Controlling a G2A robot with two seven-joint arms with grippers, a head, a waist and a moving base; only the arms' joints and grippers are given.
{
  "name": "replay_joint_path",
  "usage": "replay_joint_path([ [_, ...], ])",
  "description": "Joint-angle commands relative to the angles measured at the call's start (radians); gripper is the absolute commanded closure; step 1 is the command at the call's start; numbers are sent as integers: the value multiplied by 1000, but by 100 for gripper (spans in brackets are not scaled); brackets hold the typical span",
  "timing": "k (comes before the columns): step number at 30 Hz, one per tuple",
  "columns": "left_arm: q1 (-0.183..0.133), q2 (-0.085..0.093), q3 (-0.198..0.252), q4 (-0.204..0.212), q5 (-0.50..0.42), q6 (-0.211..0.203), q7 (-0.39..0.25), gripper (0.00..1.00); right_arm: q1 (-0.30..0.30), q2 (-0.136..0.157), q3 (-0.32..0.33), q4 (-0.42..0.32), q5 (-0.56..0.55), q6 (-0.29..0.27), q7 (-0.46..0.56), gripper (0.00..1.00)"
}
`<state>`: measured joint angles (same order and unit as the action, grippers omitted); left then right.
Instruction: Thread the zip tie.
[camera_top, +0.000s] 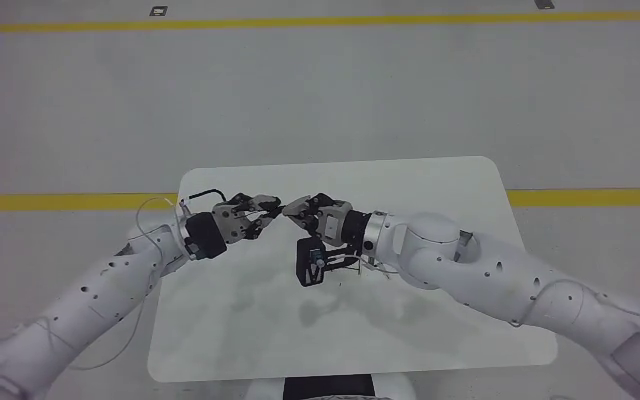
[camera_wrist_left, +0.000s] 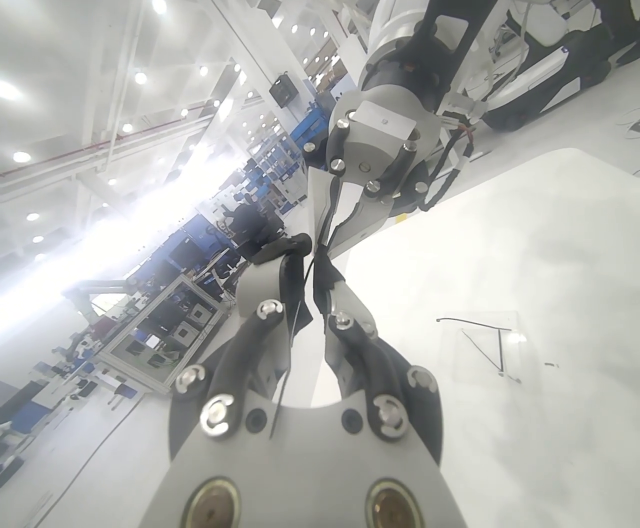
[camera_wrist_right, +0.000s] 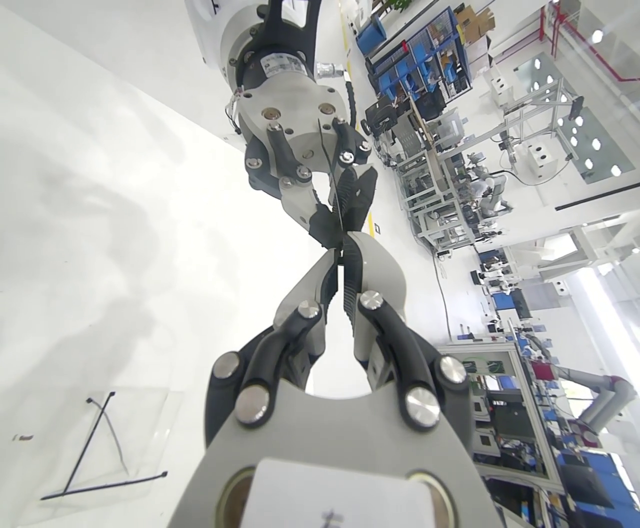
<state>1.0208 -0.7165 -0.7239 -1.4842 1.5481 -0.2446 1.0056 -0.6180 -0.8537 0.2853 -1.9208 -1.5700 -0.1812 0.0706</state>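
Observation:
A thin black zip tie (camera_wrist_left: 299, 310) runs lengthwise between my left gripper's fingers and back over its palm. My left gripper (camera_wrist_left: 311, 265) is shut on it, held up above the back middle of the white table (camera_top: 450, 200). My right gripper (camera_wrist_right: 345, 246) faces it tip to tip and is shut on the zip tie's (camera_wrist_right: 334, 185) front end. In the top view the left gripper (camera_top: 268, 210) and the right gripper (camera_top: 297, 211) meet nose to nose. Where the tie sits inside the two sets of fingertips is hidden.
Several spare black zip ties (camera_wrist_right: 100, 450) lie crossed on a clear plastic sheet on the table, below and beside the grippers, seen as spare ties (camera_wrist_left: 487, 340) in the left wrist view. A small dark scrap (camera_wrist_right: 22, 438) lies close to them.

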Motion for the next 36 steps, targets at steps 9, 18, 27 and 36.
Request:
replay_joint_path([
  [9,5,-11,-9,9,18,-28,0,100,8,-2,-18,10,0,-6,-24,100],
  [18,9,-20,-19,22,22,-34,24,100,11,-4,-10,28,0,-10,-26,0],
  [27,-12,-19,-4,36,22,34,58,100,-56,13,65,57,45,17,-73,0],
  [36,-159,33,211,105,22,299,128,100,-147,27,177,171,321,-120,-110,0],
])
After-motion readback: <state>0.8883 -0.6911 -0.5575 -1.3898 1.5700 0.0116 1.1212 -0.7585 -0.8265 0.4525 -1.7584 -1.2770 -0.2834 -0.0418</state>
